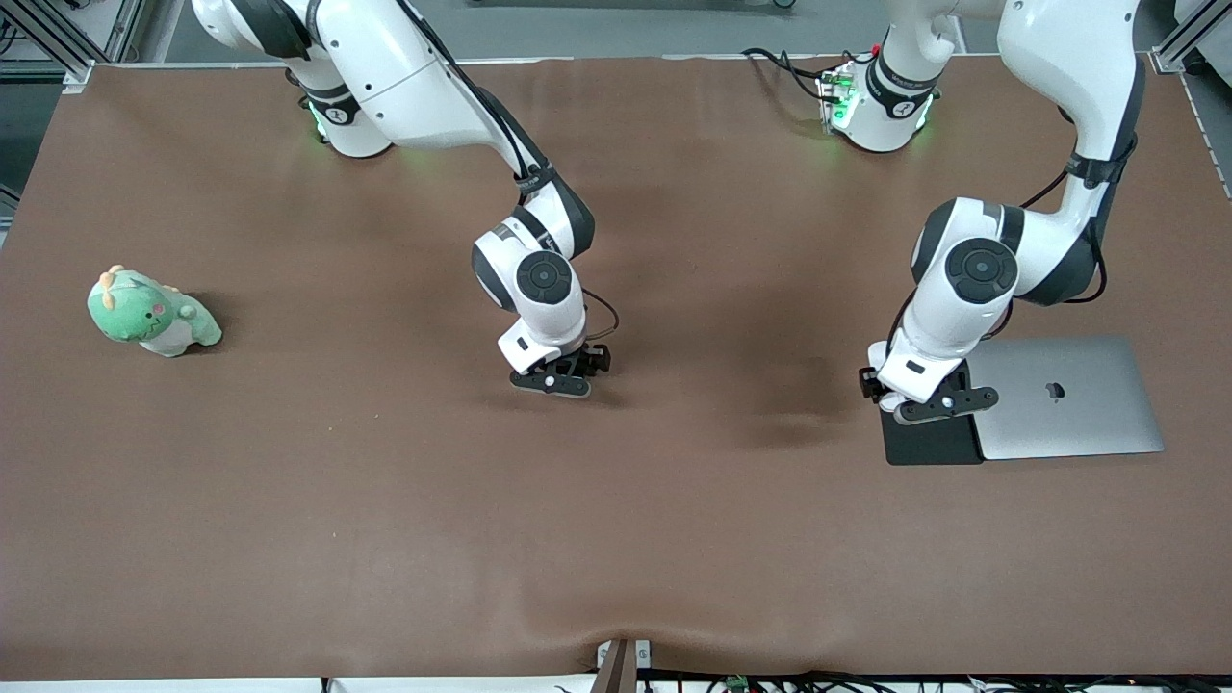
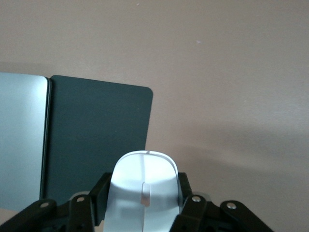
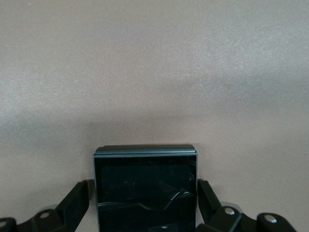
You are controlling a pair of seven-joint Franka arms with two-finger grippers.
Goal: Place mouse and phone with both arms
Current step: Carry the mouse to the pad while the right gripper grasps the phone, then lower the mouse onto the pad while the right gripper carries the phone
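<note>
- Between the fingers of the left gripper (image 2: 144, 210) sits the mouse (image 2: 144, 186), white and glossy with a thin grey centre line; the black fingers (image 2: 187, 205) press against both its flanks.
- Under that gripper (image 1: 938, 404) lies a flat black pad (image 1: 932, 441), and the mouse's nose reaches over the pad's edge on the side toward the right arm's end of the table.
- Touching the pad along its other long edge lies a closed silver laptop (image 1: 1068, 397), toward the left arm's end of the table.
- Past the pad's rounded corner, toward the right arm's end, the brown table (image 1: 616, 539) lies bare in the left wrist view.
- At the middle of the table the right gripper (image 1: 553, 377) hangs low over the brown surface, well apart from pad and laptop.
- Between the right gripper's open fingers (image 3: 210, 195) is the phone (image 3: 146, 186), black and glossy; its leading edge juts out ahead of the gripper (image 3: 145, 208).
- Ahead of the phone's edge the right wrist view shows only unbroken brown surface.
- Near the right arm's end of the table a green plush toy (image 1: 152, 313) lies well apart from both grippers, with broad open table between it and the right gripper.
</note>
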